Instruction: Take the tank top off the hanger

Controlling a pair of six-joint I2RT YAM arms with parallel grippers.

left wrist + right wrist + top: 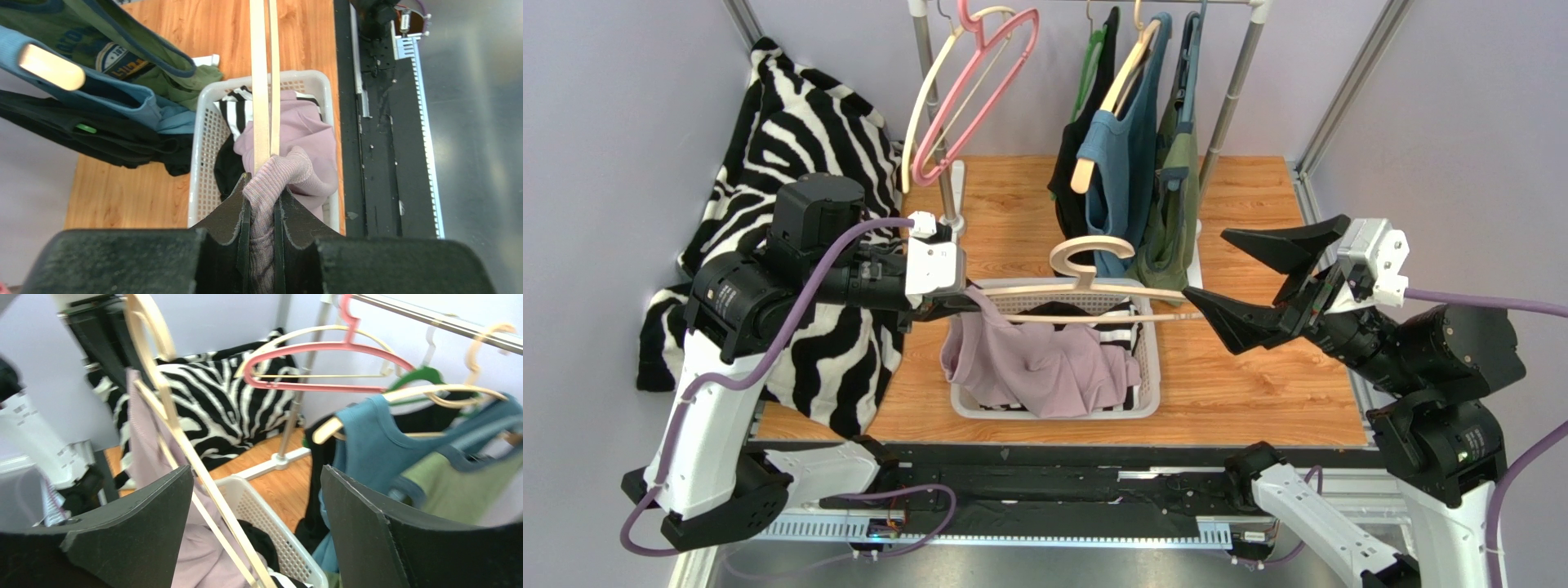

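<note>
1. Sliding the last strap off the wood is, I judge, the step in hand. The left gripper (956, 298), at 9 o'clock of the basket, is clenched on ribbed cloth wrapped over one hanger end. The right gripper (1210, 272), at 3 o'clock, stands wide apart with the other tip between its fingers, grasping nothing. It should close on bare wood first, then draw toward 3 o'clock against the left's pinch, so that the strap slips off instead of stretching.
2. A white lattice basket (1151, 368) sits below, ready to catch the cloth.
3. The tank top (1038, 368) is mauve, ribbed and crumpled. Most of it is slumped in the basket toward 6 o'clock on striped clothing, with one strap rising to the left jaws.
4. The hanger (1112, 289) is pale wood, lying level above the basket with its hook toward 12 o'clock.
</note>
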